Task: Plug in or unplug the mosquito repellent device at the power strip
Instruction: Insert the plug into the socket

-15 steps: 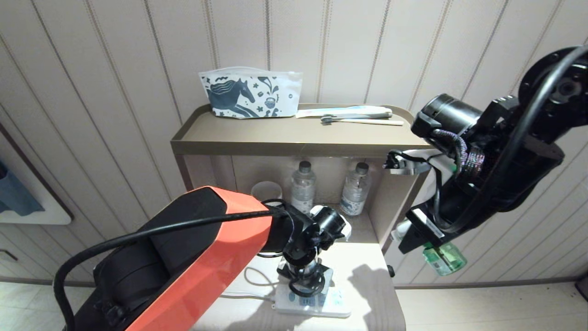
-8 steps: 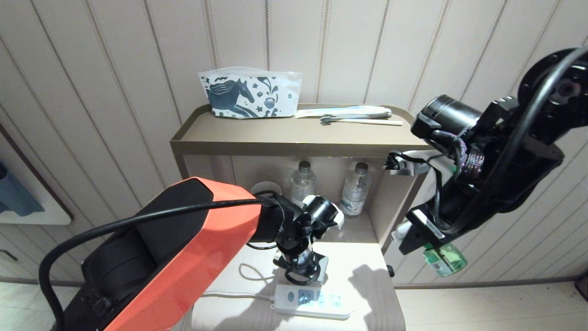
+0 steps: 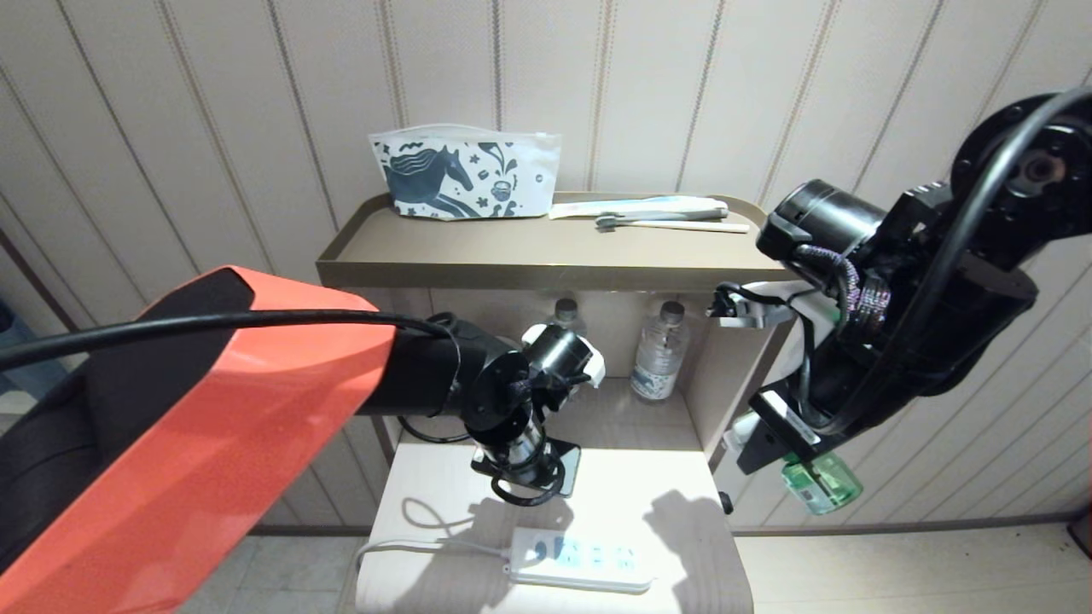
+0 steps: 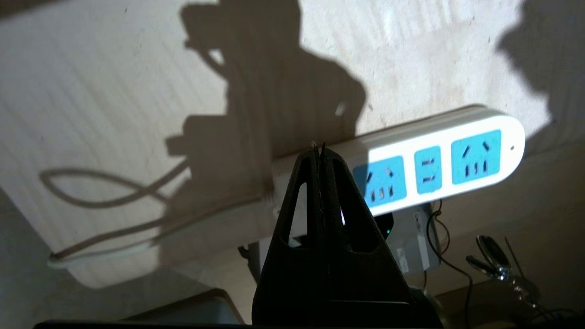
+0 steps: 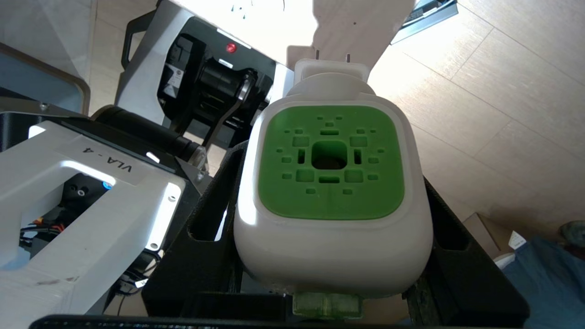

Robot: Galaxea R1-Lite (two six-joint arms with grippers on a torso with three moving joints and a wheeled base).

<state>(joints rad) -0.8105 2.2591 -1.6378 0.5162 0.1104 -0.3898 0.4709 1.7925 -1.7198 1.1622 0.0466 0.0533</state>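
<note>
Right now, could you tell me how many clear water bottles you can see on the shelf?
2: one bottle stands in the open under the shelf top; the other bottle stands beside it, mostly hidden behind the left arm. More may be hidden.

Hard overhead light casts sharp arm shadows across the pale wooden tabletop (image 3: 648, 486). Glare whitens the long white plastic power strip (image 4: 438, 160). Wall panels bow at edges.

The head camera looks down from above the power strip (image 3: 580, 561) on the surface (image 3: 665, 503), the left wrist camera faces the same power strip (image 4: 429, 164) closely, and the right wrist camera looks elsewhere, at floor.
</note>
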